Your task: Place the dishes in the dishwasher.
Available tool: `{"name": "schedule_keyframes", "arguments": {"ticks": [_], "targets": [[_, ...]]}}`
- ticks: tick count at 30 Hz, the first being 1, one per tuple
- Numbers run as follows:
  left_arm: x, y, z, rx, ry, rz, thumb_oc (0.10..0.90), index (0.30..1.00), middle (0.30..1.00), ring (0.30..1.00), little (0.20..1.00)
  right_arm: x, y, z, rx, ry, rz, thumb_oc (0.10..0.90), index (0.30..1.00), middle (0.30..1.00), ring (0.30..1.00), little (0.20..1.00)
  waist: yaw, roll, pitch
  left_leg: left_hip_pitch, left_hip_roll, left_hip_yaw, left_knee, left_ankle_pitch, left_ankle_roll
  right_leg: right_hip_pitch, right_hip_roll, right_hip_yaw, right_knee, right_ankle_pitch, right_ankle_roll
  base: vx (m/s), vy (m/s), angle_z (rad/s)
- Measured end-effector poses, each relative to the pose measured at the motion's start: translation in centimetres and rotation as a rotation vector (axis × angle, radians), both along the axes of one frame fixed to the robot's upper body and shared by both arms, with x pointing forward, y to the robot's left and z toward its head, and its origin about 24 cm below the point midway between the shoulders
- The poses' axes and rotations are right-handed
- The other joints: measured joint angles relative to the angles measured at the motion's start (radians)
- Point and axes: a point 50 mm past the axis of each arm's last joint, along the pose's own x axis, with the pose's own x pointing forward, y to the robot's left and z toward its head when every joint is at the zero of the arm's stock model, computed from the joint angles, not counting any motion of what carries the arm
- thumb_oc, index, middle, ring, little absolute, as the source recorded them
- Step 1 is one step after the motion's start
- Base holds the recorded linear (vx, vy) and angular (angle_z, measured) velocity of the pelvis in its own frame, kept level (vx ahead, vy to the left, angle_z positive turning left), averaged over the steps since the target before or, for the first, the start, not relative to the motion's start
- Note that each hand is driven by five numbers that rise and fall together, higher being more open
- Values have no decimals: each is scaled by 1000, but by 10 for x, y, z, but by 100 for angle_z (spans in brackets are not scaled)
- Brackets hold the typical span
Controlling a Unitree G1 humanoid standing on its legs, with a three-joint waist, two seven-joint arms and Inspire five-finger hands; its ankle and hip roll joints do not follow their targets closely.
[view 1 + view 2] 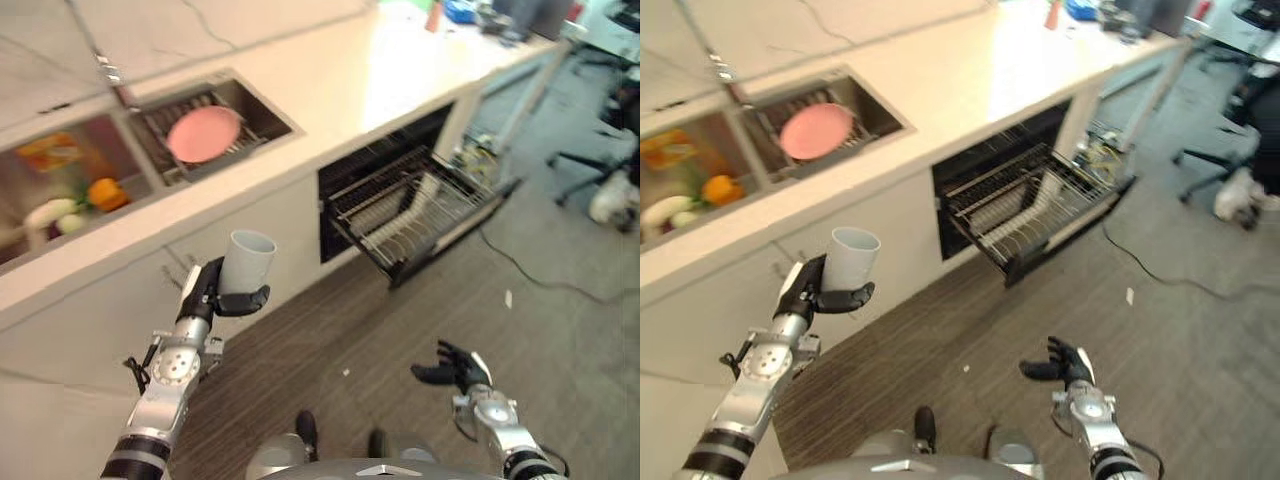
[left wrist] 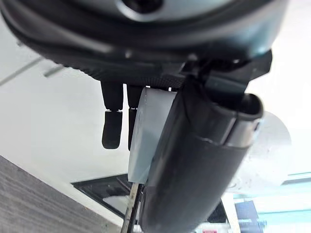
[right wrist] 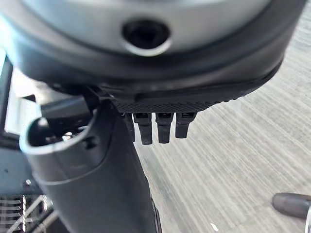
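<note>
Left eye view: smooth grey cylindrical cup (image 1: 247, 262) clasped in left hand (image 1: 212, 292), right hand (image 1: 452, 368) loosely open, empty

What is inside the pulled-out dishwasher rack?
The dishwasher rack shows pale patches among its wires; whether it holds any dishes, and their kind and number, cannot be told. The grey cup is not in it; the left hand holds it upright.

Left hand (image 1: 215, 290) covers the cup's (image 1: 247, 262) base.
</note>
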Motion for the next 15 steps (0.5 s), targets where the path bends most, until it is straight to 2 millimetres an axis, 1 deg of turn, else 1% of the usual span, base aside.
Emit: {"name": "schedule_keyframes", "arguments": {"ticks": [1, 2, 3, 4, 6, 7, 8, 9, 10, 11, 12, 13, 14, 15], "targets": [[1, 0, 0, 0, -2, 0, 400, 300, 300, 300, 300, 3, 0, 3, -1, -19, 0, 800, 900, 900, 900, 900, -7, -1, 0, 3, -1, 11, 3, -6, 0, -2, -21, -10, -18, 3, 4, 194, -68, -45], [2, -1, 2, -3, -10, -2, 400, 300, 300, 300, 300, 6, -2, 9, -4, -44, -3, 800, 900, 900, 900, 900, -21, -2, 3, 11, 6, 25, 1, -16, -10, -3, -55, -34, -57, 5, 2, 273, -100, -37], [2, 0, 3, -6, -14, 5, 400, 300, 300, 300, 300, 10, -5, 20, -14, -96, 4, 800, 900, 900, 900, 900, -28, 7, 7, 15, 7, 27, -1, -24, -4, -3, -90, -55, -113, 17, 13, 228, -71, -39], [2, 2, 4, -13, -21, 14, 400, 300, 300, 300, 300, 13, -10, 33, -21, -163, -6, 800, 900, 900, 900, 900, -28, 12, 7, 27, 5, 34, -17, -23, -5, 0, -120, -74, -212, 27, 17, 161, -50, -47], [1, 8, 6, -11, -33, 49, 400, 300, 300, 300, 300, 21, -15, 51, -35, -259, -31, 800, 900, 900, 900, 900, -32, 10, 9, 34, -2, 6, -24, -24, -5, -25, -143, -28, -331, 79, 44, 210, -83, -42], [1, 11, 8, -8, -45, 74, 400, 300, 300, 300, 300, 23, -20, 62, -52, -314, -59, 800, 900, 900, 900, 900, -47, 3, 8, 45, 0, -20, -25, -31, -16, -53, -155, -16, -360, 113, 60, 267, -132, -7], [1, 12, 8, -7, -48, 87, 400, 300, 300, 300, 300, 21, -24, 70, -60, -354, -78, 800, 900, 900, 900, 900, -55, -3, 6, 52, 0, -31, -29, -35, -28, -56, -157, -25, -394, 128, 57, 180, -91, 5], [0, 13, 8, -4, -50, 97, 400, 300, 300, 300, 300, 21, -26, 74, -72, -380, -91, 800, 900, 900, 900, 900, -58, -13, 5, 67, 0, -31, -29, -35, -41, -66, -155, -32, -387, 134, 52, 210, -122, 7], [-2, 15, 7, -1, -45, 105, 400, 300, 300, 300, 300, 20, -28, 74, -77, -379, -108, 800, 900, 900, 900, 900, -63, -36, -6, 90, -3, -30, -31, -48, -69, -68, -151, -37, -355, 130, 45, 234, -144, 2], [-3, 15, 6, -2, -42, 108, 400, 300, 300, 300, 300, 15, -30, 73, -77, -375, -121, 800, 900, 900, 900, 900, -61, -57, -20, 109, -5, -35, -35, -58, -90, -60, -142, -27, -348, 160, 13, 183, -122, 11], [-6, 13, 2, -16, -34, 116, 400, 300, 300, 300, 300, 12, -34, 75, -86, -381, -137, 800, 900, 900, 900, 900, -65, -47, -27, 136, 16, -50, -44, -70, -116, -50, -124, -33, -331, 227, -9, 193, -140, 9], [-13, 10, -2, -30, -20, 118, 400, 300, 300, 300, 300, 10, -38, 77, -95, -388, -151, 800, 900, 900, 900, 900, -70, -23, -42, 148, 44, -67, -49, -74, -130, -47, -85, -34, -326, 241, -27, 292, -244, -14], [-16, 9, -3, -36, -19, 115, 400, 300, 300, 300, 300, 11, -41, 81, -105, -403, -155, 800, 900, 900, 900, 900, -63, 0, -55, 144, 70, -93, -41, -70, -119, -47, -43, -31, -337, 259, -61, 382, -334, -42], [-17, 7, -4, -48, -21, 115, 400, 300, 300, 300, 300, 13, -43, 86, -113, -419, -146, 800, 900, 900, 900, 900, -57, 23, -58, 152, 108, -101, -38, -70, -122, -38, -5, -32, -346, 257, -91, 283, -266, -37]]}}
